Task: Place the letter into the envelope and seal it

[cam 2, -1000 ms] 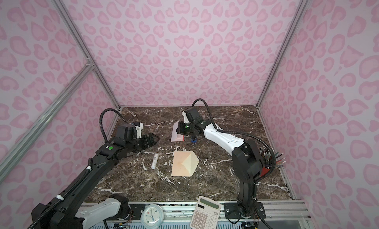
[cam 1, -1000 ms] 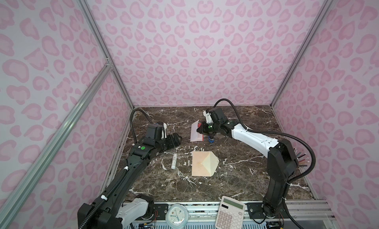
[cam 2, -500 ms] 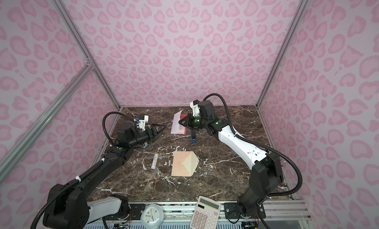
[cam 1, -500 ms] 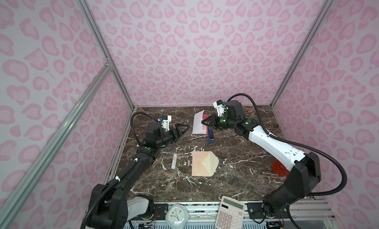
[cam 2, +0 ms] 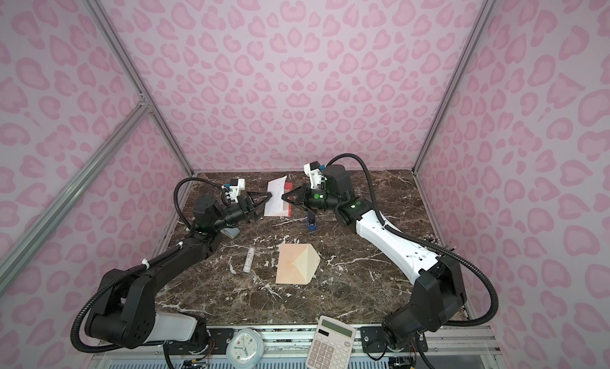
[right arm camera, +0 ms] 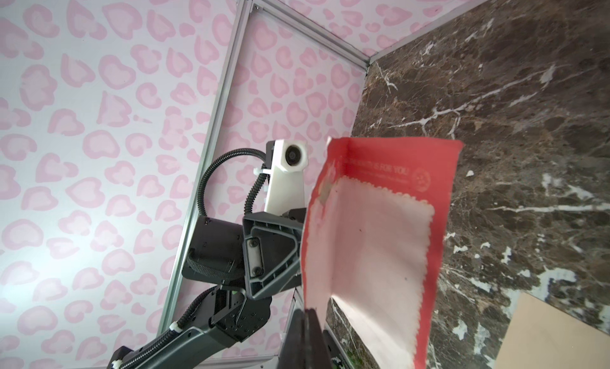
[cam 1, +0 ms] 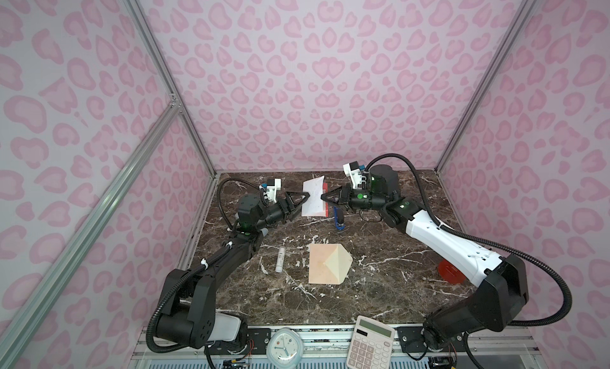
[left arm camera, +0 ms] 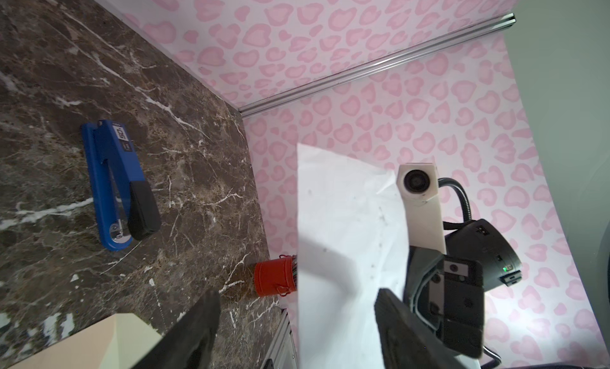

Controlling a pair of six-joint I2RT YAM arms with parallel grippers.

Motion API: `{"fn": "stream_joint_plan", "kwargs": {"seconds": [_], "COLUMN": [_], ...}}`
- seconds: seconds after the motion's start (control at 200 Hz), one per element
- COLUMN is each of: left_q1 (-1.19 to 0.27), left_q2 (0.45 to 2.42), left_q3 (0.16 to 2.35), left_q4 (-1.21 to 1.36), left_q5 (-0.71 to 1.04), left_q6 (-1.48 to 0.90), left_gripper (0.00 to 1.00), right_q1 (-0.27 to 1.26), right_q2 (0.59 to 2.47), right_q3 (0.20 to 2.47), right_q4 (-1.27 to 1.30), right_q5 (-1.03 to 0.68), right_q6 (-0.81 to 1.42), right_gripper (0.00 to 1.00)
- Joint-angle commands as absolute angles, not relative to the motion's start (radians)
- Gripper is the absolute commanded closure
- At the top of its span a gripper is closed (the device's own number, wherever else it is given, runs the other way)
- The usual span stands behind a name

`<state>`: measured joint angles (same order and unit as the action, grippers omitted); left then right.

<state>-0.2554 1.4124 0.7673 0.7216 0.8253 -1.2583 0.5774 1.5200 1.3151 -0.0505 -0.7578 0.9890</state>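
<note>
Letter (cam 1: pixel 315 194), clamped aloft in the right gripper's (cam 1: pixel 324 199) jaws, could crumple or slip free if the left gripper's (cam 1: pixel 304 200) parted jaws close askew.

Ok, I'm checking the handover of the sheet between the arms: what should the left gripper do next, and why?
Probably close the left gripper on the letter. Its fingers stand open on either side of the sheet's white edge, not gripping. Only the right gripper pinches the letter, at its red edge, holding it upright above the table.
</note>
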Motion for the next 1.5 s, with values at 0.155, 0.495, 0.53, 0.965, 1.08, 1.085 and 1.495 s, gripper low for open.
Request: {"fn": "stream_joint_plan", "kwargs": {"seconds": [0.155, 0.495, 0.53, 0.965, 1.08, 1.085, 1.495], "left_q1": [-0.259, -0.261, -0.260, -0.261, -0.259, -0.260, -0.263], "left_q2": [1.453, 1.456, 1.460, 1.465, 1.447, 1.447, 1.402], "left_q3": [0.773, 0.779, 0.781, 0.804, 0.802, 0.803, 0.795], "left_q4": [0.938, 0.931, 0.931, 0.931, 0.923, 0.922, 0.879], "left_q5": [0.893, 0.917, 0.920, 0.932, 0.926, 0.926, 0.919], "left_q6": [-1.381, -1.374, -1.374, -1.378, -1.373, -1.374, -1.363], "left_gripper": [0.36, 0.57, 0.61, 0.96, 0.95, 0.95, 0.94], "right_q1": [0.586, 0.584, 0.584, 0.558, 0.536, 0.536, 0.613], "right_q2": [1.504, 1.482, 1.479, 1.454, 1.420, 1.418, 1.423], "right_q3": [1.287, 1.232, 1.230, 1.201, 1.149, 1.147, 1.034], "right_q4": [0.009, -0.004, -0.005, -0.051, -0.026, -0.024, 0.330], "right_q5": [-0.778, -0.772, -0.772, -0.763, -0.734, -0.733, -0.693], "right_q6": [1.016, 1.014, 1.014, 0.991, 0.999, 1.000, 1.079], "right_gripper": [1.00, 0.97, 0.97, 0.50, 0.37, 0.36, 0.34]}}
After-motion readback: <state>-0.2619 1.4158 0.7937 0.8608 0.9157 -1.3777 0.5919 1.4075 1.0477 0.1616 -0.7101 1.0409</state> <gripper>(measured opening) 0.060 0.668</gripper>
